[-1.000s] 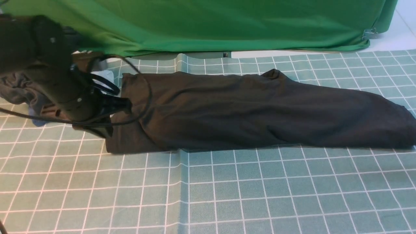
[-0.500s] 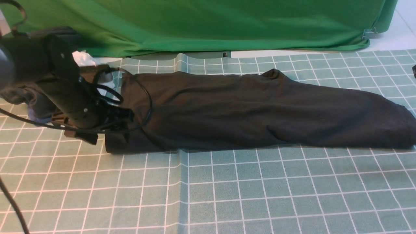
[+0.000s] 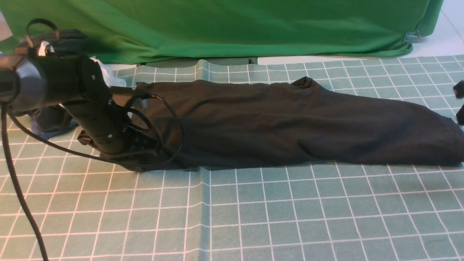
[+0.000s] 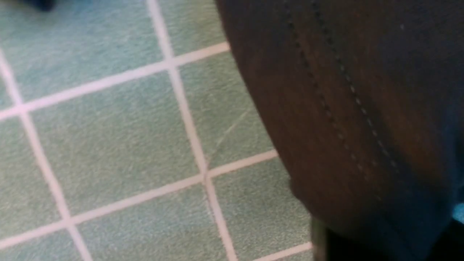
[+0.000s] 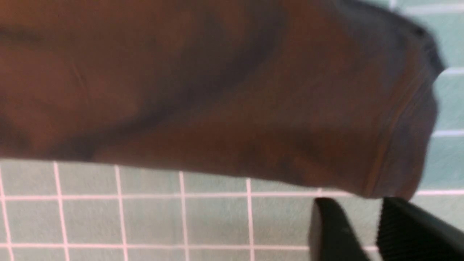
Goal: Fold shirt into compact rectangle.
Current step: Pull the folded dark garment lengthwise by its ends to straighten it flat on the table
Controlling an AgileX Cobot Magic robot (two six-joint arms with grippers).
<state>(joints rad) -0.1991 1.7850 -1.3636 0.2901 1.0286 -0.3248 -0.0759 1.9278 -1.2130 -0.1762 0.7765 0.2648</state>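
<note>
The large black cotton T-shirt (image 3: 290,123) is being shown lying as a long folded strip across the pale green, white-gridded cloth (image 3: 253,210). Its left end is being overlapped by the left gripper (image 3: 143,150), whose grip cannot be told. The right gripper (image 5: 359,210) is being held slightly apart and empty, just beside the right end.

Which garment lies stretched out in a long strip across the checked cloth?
The black shirt: it spans the cloth, while the grey bundle and the white garment sit crumpled at the left.

left gripper (image 3: 143,148) dropped onto shirt (image 3: 290,123) end
</note>
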